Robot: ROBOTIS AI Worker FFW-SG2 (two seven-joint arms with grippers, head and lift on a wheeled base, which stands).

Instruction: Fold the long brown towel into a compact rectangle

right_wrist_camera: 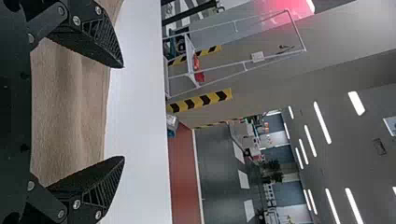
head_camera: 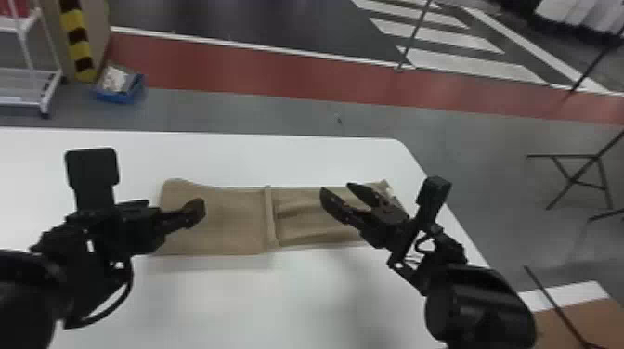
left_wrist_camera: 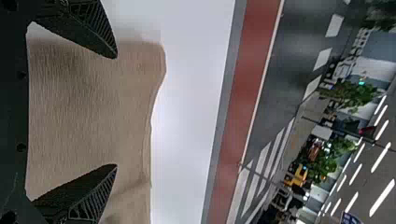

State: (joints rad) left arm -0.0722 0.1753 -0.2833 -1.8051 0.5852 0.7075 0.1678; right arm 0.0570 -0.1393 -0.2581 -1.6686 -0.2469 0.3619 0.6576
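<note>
The brown towel (head_camera: 232,218) lies lengthwise across the white table, with a raised ridge across its middle and wrinkles on its right part. Over its left end is my left gripper (head_camera: 197,211); my right gripper (head_camera: 341,195) hangs above the right part. In the left wrist view, the left gripper (left_wrist_camera: 116,112) has its fingers wide apart over the towel (left_wrist_camera: 88,112), holding nothing. The right wrist view has the right gripper (right_wrist_camera: 123,112) spread as well, with the towel (right_wrist_camera: 70,112) beyond its fingers and nothing between them.
The white table (head_camera: 288,158) extends behind and in front of the towel, its right edge running close to the right arm. A white rack (head_camera: 28,88) and a blue box (head_camera: 120,86) stand on the floor beyond. Black stand legs (head_camera: 580,178) are off to the right.
</note>
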